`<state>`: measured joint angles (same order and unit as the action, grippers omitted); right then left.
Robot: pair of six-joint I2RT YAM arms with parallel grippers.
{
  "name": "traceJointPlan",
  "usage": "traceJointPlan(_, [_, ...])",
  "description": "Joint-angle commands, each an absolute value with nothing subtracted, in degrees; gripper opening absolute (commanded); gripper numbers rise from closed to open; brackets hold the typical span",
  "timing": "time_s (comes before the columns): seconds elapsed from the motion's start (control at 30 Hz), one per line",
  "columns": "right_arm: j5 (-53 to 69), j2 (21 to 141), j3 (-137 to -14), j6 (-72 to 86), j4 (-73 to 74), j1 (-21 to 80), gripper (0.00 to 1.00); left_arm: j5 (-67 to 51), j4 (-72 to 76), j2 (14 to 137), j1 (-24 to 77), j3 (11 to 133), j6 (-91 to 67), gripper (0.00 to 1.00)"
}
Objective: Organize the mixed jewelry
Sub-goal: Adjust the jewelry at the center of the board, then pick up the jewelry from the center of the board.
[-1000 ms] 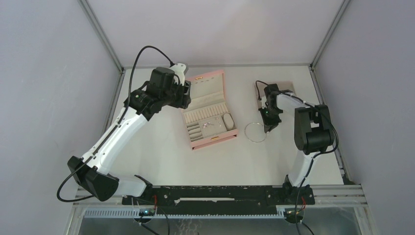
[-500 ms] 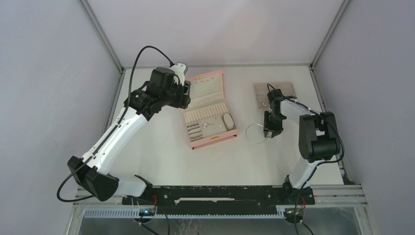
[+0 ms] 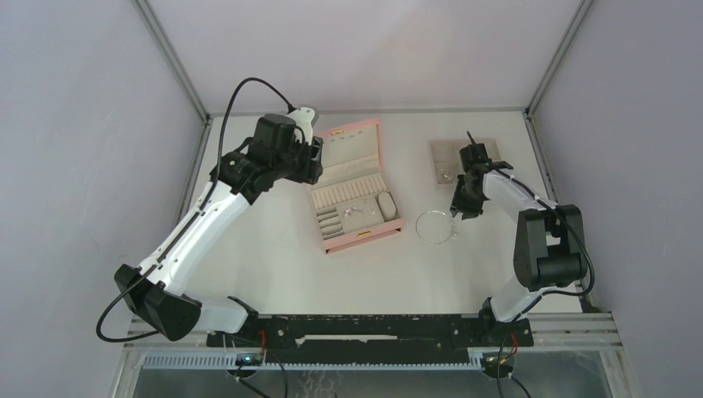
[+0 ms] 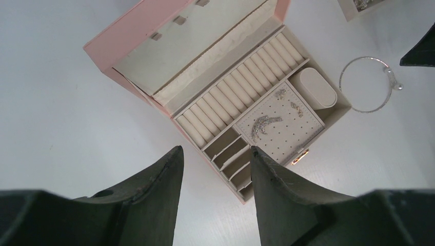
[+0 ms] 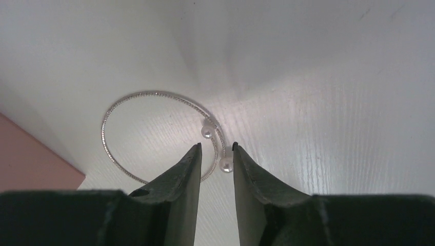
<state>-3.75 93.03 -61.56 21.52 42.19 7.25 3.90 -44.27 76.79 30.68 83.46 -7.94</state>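
Silver hoop bangle (image 5: 154, 92), tipped with two pearl-like beads, lies flat on the white table (image 3: 332, 274) just right of the open pink box (image 4: 118, 36). Right gripper (image 5: 215, 146) hangs over the beaded ends, jaws parted and empty. Left gripper (image 4: 215, 149) hovers off the box's left side, likewise spread with nothing in it. Thin and light, the hoop looks springy and slick, likely to skate if nudged; the wire beside the beads offers the surest pinch. Smaller silver pieces (image 4: 264, 124) sit on the box's perforated panel. No brand, label or writing is legible.
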Motion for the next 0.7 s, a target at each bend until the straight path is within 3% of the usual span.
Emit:
traceJointPlan(0.0, [-1.66,94.74,-62.52,19.64,39.73,7.19,0.35,4.40,-43.71,76.06,30.56,84.94,-7.03,0.56])
traceJointPlan(0.1, [-2.16,97.91,-63.58,17.44,40.83,7.73,0.37,4.39,-43.67,76.41,30.53,85.44,-6.94,0.56])
traceJointPlan(0.17, [-2.98,99.15,-64.03,16.36,41.35,8.45,0.49,4.44,-43.77,76.69,30.57,85.84,-6.94,0.56])
traceJointPlan(0.23, [-3.64,100.01,-64.02,15.75,41.63,8.90,0.52,4.41,-43.87,76.96,30.58,86.12,-6.94,0.56])
traceJointPlan(0.4, [-3.79,101.97,-64.06,13.95,41.61,9.69,0.33,4.31,-44.03,77.45,30.55,86.43,-7.03,0.56])
traceJointPlan(0.67, [-4.04,103.23,-64.07,13.55,43.24,9.78,0.35,4.70,-44.16,78.06,30.58,86.92,-7.03,0.56])
